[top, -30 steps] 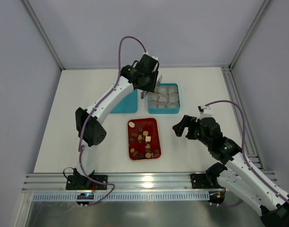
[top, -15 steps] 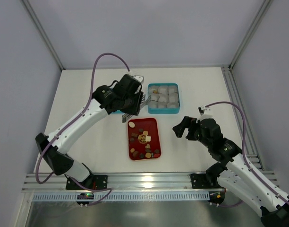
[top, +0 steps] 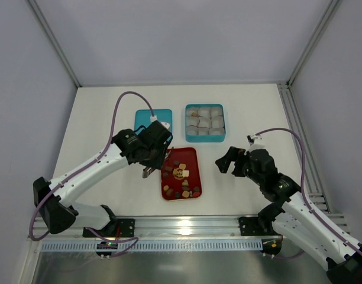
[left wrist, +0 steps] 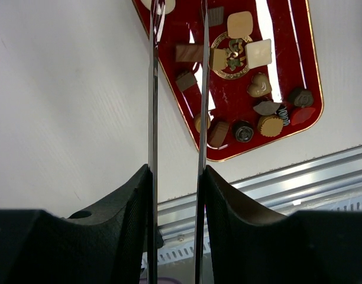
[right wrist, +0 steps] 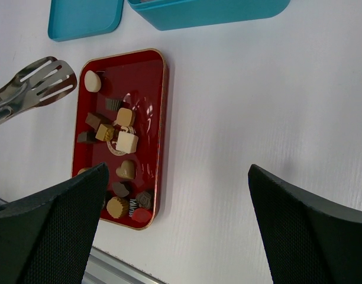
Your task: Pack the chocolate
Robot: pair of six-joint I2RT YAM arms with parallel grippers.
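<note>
**Chocolate (top: 181,174) loose in the red tray (top: 193,156)**

The tray sits between the two claws on a white table (top: 92,118) enclosed by grey walls (top: 169,41). The left claw (left wrist: 175,201) is partly closed, pinching metal tongs (right wrist: 36,77). The right claw (top: 226,158) gapes wide and holds nothing. Only the right wrist view shows the tongs' slotted tips, just beside the tray's far corner. Only the overhead view shows the paper cups (top: 205,121) inside the blue box (top: 205,141), beyond both claws.

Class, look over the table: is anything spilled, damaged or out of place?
Nothing stands out. The chocolates sit inside the red tray, none on the table. The blue box and its lid lie flat, side by side. The left gripper holds tongs by the tray.
</note>
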